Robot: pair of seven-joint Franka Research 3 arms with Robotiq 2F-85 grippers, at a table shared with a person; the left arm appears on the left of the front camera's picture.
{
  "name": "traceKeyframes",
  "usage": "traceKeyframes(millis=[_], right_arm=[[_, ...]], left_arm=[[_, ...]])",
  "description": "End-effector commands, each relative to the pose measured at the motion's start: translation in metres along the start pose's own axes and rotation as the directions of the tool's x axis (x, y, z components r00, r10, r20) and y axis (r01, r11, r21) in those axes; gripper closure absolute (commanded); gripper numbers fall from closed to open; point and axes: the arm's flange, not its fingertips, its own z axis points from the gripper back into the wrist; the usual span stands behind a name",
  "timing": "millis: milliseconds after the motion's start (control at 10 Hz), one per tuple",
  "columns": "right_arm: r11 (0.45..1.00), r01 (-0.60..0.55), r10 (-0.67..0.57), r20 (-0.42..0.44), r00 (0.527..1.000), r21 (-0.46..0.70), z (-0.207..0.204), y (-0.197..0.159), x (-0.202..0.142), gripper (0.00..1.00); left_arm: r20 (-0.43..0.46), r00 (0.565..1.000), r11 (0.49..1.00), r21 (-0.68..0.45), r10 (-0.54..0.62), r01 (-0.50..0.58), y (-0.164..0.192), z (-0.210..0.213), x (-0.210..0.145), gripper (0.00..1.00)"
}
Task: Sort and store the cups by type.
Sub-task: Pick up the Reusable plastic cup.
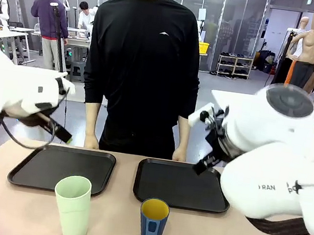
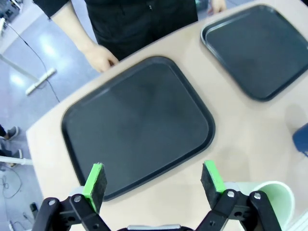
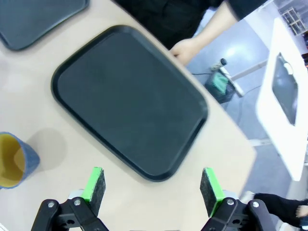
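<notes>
Nothing has been sorted yet. Both cups stand on the bare worktop (image 1: pixel 114 222), and both trays are empty, so the whole job is ahead.

The left claw (image 2: pixel 153 166) hangs with its jaws spread wide and holds nothing. The left tray (image 1: pixel 63 169) lies directly under and ahead of it. The mint-green tumbler (image 1: pixel 72 206) stands upright just outside one of its fingers, on the side away from the person.

The right claw (image 3: pixel 153 171) is equally wide and empty, poised above the near edge of the right tray (image 1: pixel 182 184). The blue mug (image 1: pixel 153 224) stands off to one side of it, near but apart from the tray.

The person's hands (image 1: pixel 91 141) rest at the far edge, beyond both claws, touching no cup.

My judgement is that each cup must be gripped and set on a tray of its own (which tray takes which type, the pictures don't say).

- **Tumbler:** a tall, slightly tapered, handleless cup with a thin rim, in what looks like matte plastic.
- **Mug:** shorter and cylindrical, dark blue outside and yellow inside, with a loop handle turned away from the trays.
- **Trays:** black rounded rectangles with low raised lips and a dull, faintly sheened surface.
- **Worktop:** a smooth, pale beige surface.
- **Claws:** each has black fingers tipped with green pads.
</notes>
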Motion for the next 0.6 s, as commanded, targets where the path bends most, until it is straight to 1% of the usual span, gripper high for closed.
traceKeyframes(millis=[0,100,200,300,500], right_arm=[[0.993,0.026,-0.030,-0.028,0.999,-0.111,0.042,0.018,0.033,0.00],[0.996,0.058,-0.058,0.004,0.998,-0.073,0.064,0.021,0.042,0.00],[0.988,0.100,-0.101,-0.003,0.995,-0.119,0.075,0.024,0.046,0.00],[0.984,0.120,-0.119,0.014,0.993,-0.133,0.083,0.027,0.047,0.00],[0.981,0.125,-0.123,0.020,0.992,-0.149,0.088,0.029,0.047,0.00]], left_arm=[[-0.001,1.000,0.997,0.072,0.014,-0.014,-0.011,0.039,0.018,0.00],[0.017,1.000,0.996,0.086,0.023,-0.024,-0.014,0.057,0.022,0.00],[0.042,0.999,0.997,0.062,0.033,-0.036,-0.018,0.068,0.022,0.00],[0.058,0.998,0.998,0.044,0.035,-0.037,-0.023,0.075,0.022,0.00],[0.057,0.998,0.999,0.044,0.023,-0.025,-0.028,0.080,0.021,0.00]])
